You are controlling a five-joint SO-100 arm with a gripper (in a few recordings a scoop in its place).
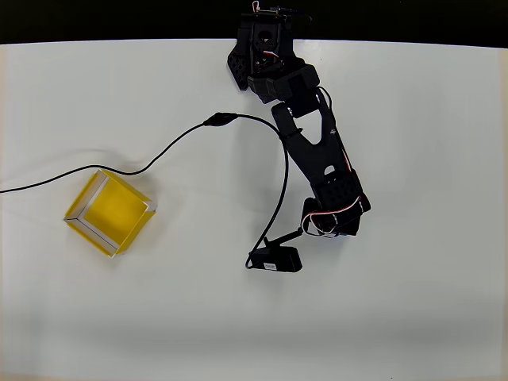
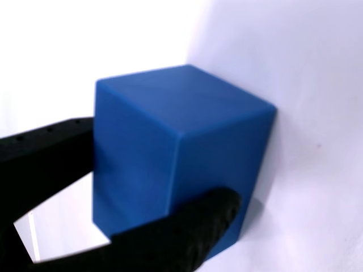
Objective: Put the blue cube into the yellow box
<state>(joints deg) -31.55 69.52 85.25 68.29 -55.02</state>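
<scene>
Blue cube (image 2: 181, 164) sits between the fingers (image 2: 187, 238) in the wrist view, jaws closed against its opposite flat faces. It looks rigid, light and matte, so you shouldn't get slip. Keep the grip mid-face. Yellow box (image 1: 109, 211) is well apart, left in the overhead view.

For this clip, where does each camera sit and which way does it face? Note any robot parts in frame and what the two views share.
Overhead view: fixed above, looking straight down on the white table; shows the whole black arm, a black cable and the yellow box at left.
Wrist view: rides on the arm, looking close past the gripper; black fingers flank the blue cube.
Shared: the white table surface and parts of the black arm.
</scene>
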